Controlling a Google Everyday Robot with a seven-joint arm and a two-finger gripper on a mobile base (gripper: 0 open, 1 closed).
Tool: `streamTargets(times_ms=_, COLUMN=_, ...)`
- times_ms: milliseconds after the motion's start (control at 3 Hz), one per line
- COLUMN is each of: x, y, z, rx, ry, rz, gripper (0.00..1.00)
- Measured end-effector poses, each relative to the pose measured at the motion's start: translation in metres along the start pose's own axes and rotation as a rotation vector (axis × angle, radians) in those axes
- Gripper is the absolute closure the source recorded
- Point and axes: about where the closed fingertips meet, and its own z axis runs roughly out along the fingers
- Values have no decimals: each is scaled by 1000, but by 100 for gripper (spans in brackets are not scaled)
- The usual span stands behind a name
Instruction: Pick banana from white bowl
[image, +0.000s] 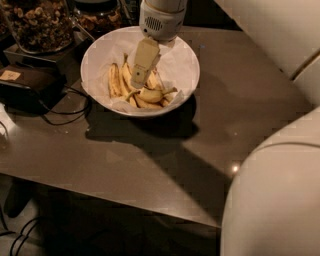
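While the gripper hangs down into the white bowl by the tabletop's far edge, tip among the fruit, grip state can't be told, banana curved along bowl's near wall, just beside gripper tip, nut jar at far-left corner

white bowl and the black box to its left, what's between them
Black cables lie between the white bowl and the black box, shown in the camera view. The gripper hangs inside the bowl.

Prob an office snack corner: glass jars of nuts n cables along a dark surface. Pincer sits down in the white bowl.
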Motion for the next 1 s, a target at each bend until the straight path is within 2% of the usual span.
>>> streamTargets(times_ms=667, x=-4, y=-1, z=9, rx=-19, ry=3, rz=10, gripper=0)
streamTargets(times_ms=1000, x=-4, y=-1, z=10, rx=-19, ry=-1, rz=11, gripper=7)
